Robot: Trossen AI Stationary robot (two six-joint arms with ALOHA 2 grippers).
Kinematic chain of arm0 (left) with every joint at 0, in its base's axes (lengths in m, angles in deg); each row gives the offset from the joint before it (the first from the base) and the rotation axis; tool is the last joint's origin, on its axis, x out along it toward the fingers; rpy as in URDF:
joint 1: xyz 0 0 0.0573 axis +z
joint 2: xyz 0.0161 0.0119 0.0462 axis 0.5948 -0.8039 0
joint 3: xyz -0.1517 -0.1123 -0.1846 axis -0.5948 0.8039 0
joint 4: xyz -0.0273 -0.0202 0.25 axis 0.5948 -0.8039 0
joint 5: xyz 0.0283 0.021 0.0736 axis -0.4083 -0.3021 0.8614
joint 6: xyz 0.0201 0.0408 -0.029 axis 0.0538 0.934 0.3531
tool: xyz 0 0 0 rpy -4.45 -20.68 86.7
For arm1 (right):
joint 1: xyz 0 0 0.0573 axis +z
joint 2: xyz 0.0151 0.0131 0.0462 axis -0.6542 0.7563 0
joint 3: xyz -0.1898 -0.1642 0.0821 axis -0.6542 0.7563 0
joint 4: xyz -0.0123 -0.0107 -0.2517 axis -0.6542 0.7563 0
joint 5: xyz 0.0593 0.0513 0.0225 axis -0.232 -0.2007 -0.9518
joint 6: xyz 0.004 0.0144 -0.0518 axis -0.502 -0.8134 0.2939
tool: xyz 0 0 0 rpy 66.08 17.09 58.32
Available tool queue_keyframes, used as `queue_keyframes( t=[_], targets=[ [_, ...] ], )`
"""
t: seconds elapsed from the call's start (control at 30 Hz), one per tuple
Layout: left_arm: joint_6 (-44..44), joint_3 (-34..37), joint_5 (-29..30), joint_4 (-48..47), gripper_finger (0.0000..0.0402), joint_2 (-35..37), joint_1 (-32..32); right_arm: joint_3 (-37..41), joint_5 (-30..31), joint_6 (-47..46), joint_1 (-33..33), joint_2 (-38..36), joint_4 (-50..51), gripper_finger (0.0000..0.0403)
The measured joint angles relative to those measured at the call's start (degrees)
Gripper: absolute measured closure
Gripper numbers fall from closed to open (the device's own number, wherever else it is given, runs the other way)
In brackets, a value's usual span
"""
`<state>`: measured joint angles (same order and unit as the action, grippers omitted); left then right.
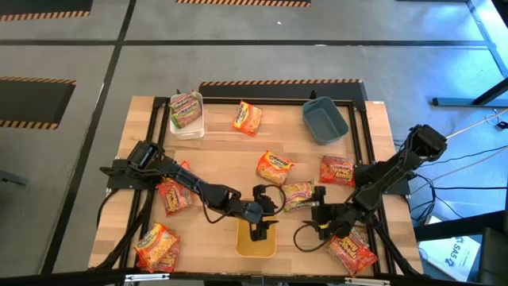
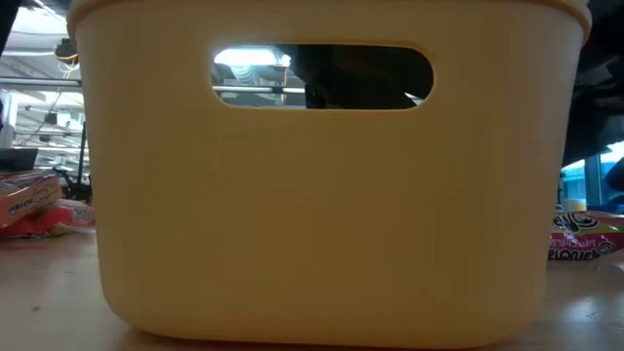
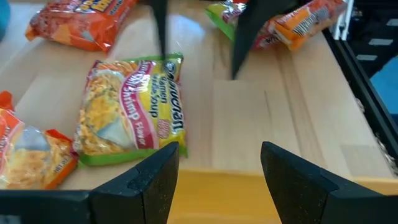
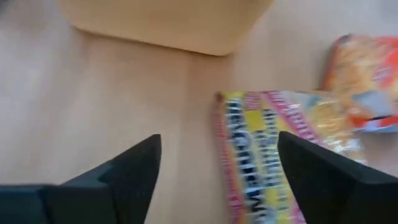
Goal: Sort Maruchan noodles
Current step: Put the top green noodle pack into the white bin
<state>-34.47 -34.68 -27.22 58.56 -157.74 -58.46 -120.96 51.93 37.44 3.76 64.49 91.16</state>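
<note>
A green-pink Maruchan packet [image 1: 298,195] [image 3: 130,112] [image 4: 267,155] lies flat on the table just beyond the yellow bin [image 1: 255,245] [image 2: 322,195]. My right gripper [image 1: 317,211] [image 4: 219,140] is open above the end of the packet nearer the table's right edge, pointing down toward the bin. My left gripper [image 1: 262,224] [image 3: 217,149] hangs open over the yellow bin's rim [image 3: 217,199], holding nothing. Other packets lie scattered: orange ones [image 1: 275,167] [image 1: 247,117] [image 1: 155,246] and red ones [image 1: 336,170] [image 1: 173,193] [image 1: 352,253]. My right gripper is open over the green-pink packet, which lies flat on the table. In the left wrist view one fingertip [image 3: 163,50] ends at the packet's edge [image 3: 177,62]. I cannot tell whether it touches.
A white bin [image 1: 187,127] at the far left holds two green-pink packets [image 1: 185,109]. A blue bin [image 1: 324,121] stands at the far right. Black rails [image 1: 363,143] frame the tabletop. Bare wood shows between the yellow bin and the red packet near the right corner.
</note>
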Motion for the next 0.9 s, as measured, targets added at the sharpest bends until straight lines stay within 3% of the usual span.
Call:
queue_keyframes(
  t=[0.2,0.3,0.53,0.67,0.9],
  targets=[
    [0.0,0.0,0.4,-0.2,0.0180,0.0,-1.3,0.0,4.8,5.7,0.0,6.3,-0.7,0.0081],
    [0.0,0.0,0.4,-0.2,0.0180,0.0,-1.4,0.0,5.5,7.4,0.0,9.3,-1.7,0.0089],
    [0.1,0.0,1.7,-0.2,0.0180,0.0,-1.4,-0.2,14.9,8.4,0.0,14.4,-2.0,0.0119],
    [0.1,0.1,1.7,-0.2,0.0180,0.0,-1.4,-0.3,18.6,11.9,0.0,15.6,-2.0,0.0144],
    [0.1,0.1,1.7,-0.3,0.0180,0.0,-1.4,-0.3,18.1,14.4,0.0,15.7,-1.5,0.0227]
  ],
)
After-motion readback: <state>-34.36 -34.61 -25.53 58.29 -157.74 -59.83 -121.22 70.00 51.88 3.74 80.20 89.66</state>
